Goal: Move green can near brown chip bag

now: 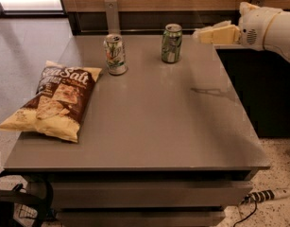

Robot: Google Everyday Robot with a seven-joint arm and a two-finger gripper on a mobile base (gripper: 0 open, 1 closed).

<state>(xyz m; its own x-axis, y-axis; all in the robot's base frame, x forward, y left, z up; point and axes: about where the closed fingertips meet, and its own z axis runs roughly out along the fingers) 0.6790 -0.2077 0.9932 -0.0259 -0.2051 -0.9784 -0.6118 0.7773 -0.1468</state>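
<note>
Gripper [213, 34] is showing at the upper right, pale cream-yellow and blocky, running into a rounded white arm housing [267, 27] that's carrying a small dotted grille [251, 36].
</note>
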